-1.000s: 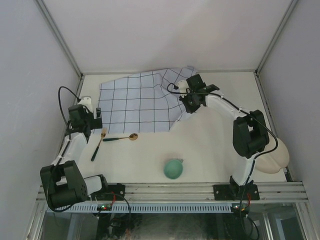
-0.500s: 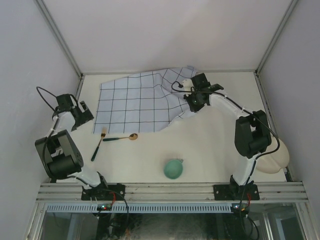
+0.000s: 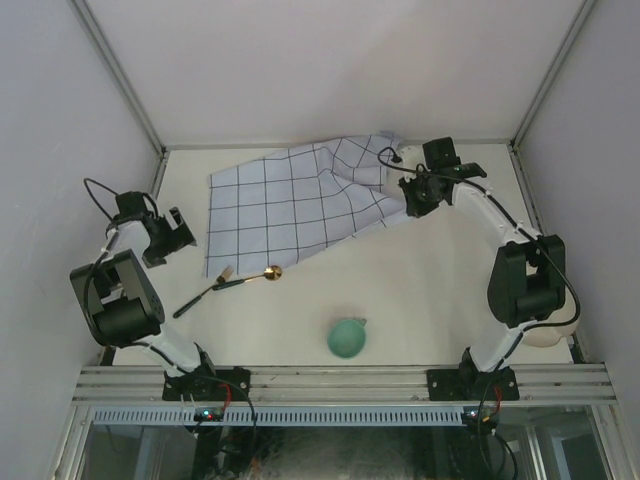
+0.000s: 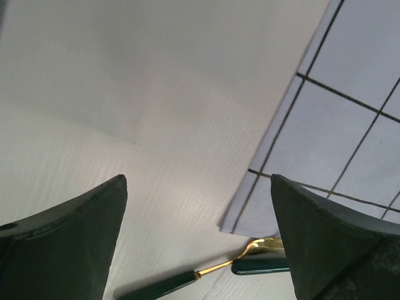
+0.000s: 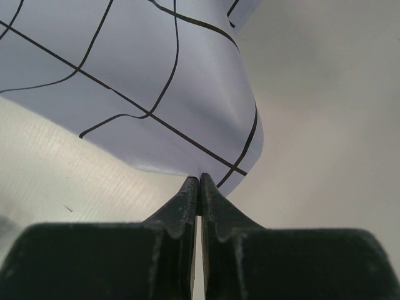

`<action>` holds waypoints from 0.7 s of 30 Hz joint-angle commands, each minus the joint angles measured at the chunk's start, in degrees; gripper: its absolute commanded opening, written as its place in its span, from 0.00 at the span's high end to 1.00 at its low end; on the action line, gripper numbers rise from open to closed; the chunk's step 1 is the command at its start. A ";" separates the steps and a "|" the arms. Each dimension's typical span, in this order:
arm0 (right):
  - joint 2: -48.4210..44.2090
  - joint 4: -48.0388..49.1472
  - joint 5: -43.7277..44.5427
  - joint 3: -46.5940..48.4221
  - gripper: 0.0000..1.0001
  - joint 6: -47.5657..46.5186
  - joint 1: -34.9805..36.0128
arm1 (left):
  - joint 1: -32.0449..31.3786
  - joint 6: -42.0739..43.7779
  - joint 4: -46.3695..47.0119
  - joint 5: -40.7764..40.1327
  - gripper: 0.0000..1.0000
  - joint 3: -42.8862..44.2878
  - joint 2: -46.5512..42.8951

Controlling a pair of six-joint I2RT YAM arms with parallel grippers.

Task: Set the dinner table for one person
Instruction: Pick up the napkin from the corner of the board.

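Note:
The pale-blue grid cloth (image 3: 290, 200) lies rumpled at the back of the cream dinner table (image 3: 430, 270). My right gripper (image 3: 412, 207) is shut on its right edge; in the right wrist view the jaws (image 5: 200, 182) pinch the cloth's hem (image 5: 156, 81). My left gripper (image 3: 183, 235) stands open and empty at the table's left edge, off the cloth. In the left wrist view its fingers (image 4: 69, 244) frame the cloth's corner (image 4: 325, 125) and the gold fork (image 4: 265, 245). The fork (image 3: 200, 297) and a gold spoon (image 3: 250, 277) lie below the cloth's near-left corner.
A green cup (image 3: 347, 338) sits near the front edge in the middle. A cream plate (image 3: 555, 325) lies at the front right, partly behind the right arm. Walls close in the table on three sides.
The right gripper has dragged the cloth to the right and back, so its left edge shifted right. The fork has turned. The left gripper has turned and come lower at the left edge, still open.

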 commanded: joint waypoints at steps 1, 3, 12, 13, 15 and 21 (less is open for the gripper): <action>-3.88 -1.62 -2.56 -0.05 1.00 0.04 -2.94 | 2.27 4.26 3.05 2.00 0.00 -2.14 -3.82; -4.17 -1.75 -1.76 -0.40 1.00 -0.35 -3.02 | 2.48 5.00 2.00 3.72 0.01 -2.30 -2.92; -2.94 3.30 1.43 -2.75 1.00 1.29 -1.00 | 2.50 4.43 -2.30 11.15 0.02 1.34 -1.10; -2.46 4.32 2.48 -2.73 1.00 1.46 -0.51 | 2.38 4.16 -2.35 12.35 0.01 1.77 -1.31; -1.29 6.41 4.78 -2.61 1.00 2.06 0.27 | 1.82 3.56 -2.39 13.94 0.00 2.58 -1.97; 1.03 8.34 3.29 -1.09 1.00 2.26 0.93 | -4.39 4.01 -3.21 14.63 0.00 3.63 -2.58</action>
